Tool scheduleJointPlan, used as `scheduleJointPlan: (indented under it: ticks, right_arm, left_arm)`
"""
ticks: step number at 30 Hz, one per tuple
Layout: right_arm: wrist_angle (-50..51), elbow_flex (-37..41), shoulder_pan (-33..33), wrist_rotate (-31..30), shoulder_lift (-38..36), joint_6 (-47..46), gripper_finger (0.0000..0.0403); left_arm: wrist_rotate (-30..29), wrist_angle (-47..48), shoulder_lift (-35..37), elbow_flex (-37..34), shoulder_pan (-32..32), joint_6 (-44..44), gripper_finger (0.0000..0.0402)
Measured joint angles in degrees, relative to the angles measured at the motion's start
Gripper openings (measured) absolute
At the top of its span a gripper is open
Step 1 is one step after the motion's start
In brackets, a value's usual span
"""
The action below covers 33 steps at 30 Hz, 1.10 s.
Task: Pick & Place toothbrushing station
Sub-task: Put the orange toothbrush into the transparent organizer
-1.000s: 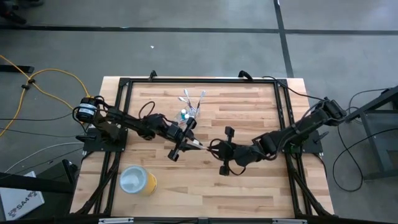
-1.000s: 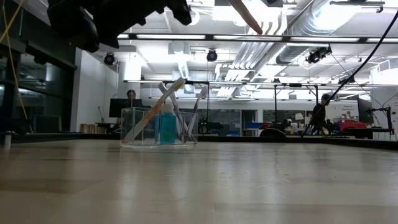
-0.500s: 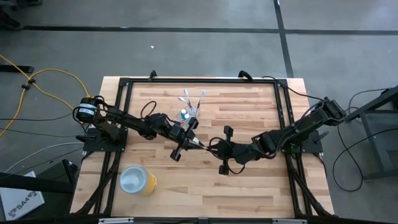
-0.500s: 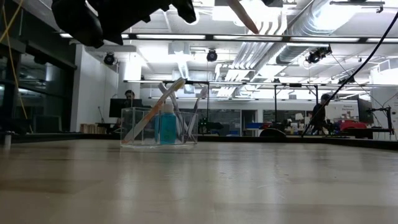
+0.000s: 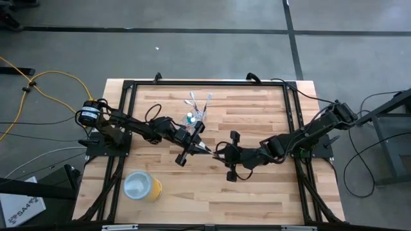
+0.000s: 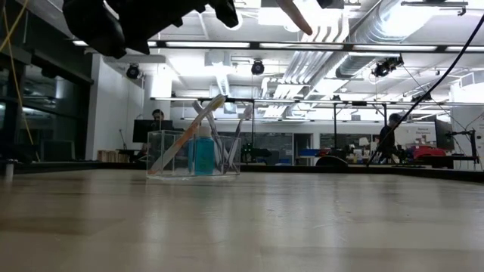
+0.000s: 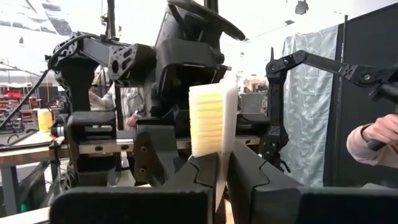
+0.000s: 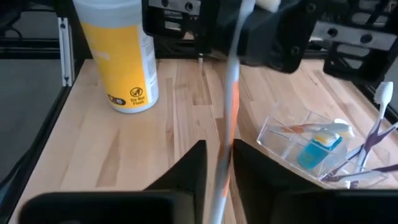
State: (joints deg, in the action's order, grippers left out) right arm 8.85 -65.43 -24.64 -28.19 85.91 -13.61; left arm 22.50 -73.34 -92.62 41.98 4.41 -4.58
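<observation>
While both grippers meet mid-table | left gripper [image 7: 219, 180] clamps toothbrush [image 7: 211, 121] below bristles | right gripper [image 8: 214, 177] narrowly straddles handle | light, stiff, slippery: grip mid-handle.

Orange-white toothbrush [image 8: 229, 118], blue tube [image 8: 316, 151], clear cup [image 8: 292, 140], yellow bottle [image 8: 121, 59]

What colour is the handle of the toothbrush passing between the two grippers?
White with an orange stretch; the toothbrush shows best in the right wrist view.
</observation>
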Motion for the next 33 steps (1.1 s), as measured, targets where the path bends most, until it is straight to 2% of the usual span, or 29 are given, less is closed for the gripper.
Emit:
scheduleJointPlan:
  ticks: [8,11,16,21,25,27,29,33]
  right_arm:
    - [-0.6,0.0,0.1,-0.4,0.0,1.9,0.0141]
    - [-0.5,0.0,0.0,-1.0,-0.1,2.9,0.0168]
    - [0.3,0.0,0.0,-5.9,-2.4,3.4,0.0199]
    - [0.8,0.0,-0.1,-6.4,-5.4,3.4,0.0208]
    - [0.7,0.0,-0.5,-6.4,-6.9,3.3,0.0207]
    - [0.9,0.0,-0.5,-6.4,-7.0,3.3,0.0205]
    - [1.2,0.0,-0.5,-6.4,-7.0,3.1,0.0204]
    - [2.1,0.0,-0.5,-6.4,-7.0,1.2,0.0204]
  left_arm:
    - [-0.7,2.2,0.0,-0.1,-0.1,0.0,0.0006]
    - [-3.1,2.4,0.1,-0.7,-0.6,0.0,0.0006]
    - [-8.6,2.4,2.0,-4.5,-2.8,-0.9,0.0006]
    - [-11.2,2.3,8.0,-11.2,-5.8,-1.8,0.0006]
    - [-8.4,3.6,16.0,-15.8,-7.6,-2.9,0.0006]
    - [-6.0,8.6,21.0,-17.0,-8.5,-3.1,0.0006]
    - [-6.0,18.8,27.0,-17.7,-9.3,-2.9,0.0006]
    - [-11.6,38.0,38.3,-17.7,-10.3,-1.1,0.0006]
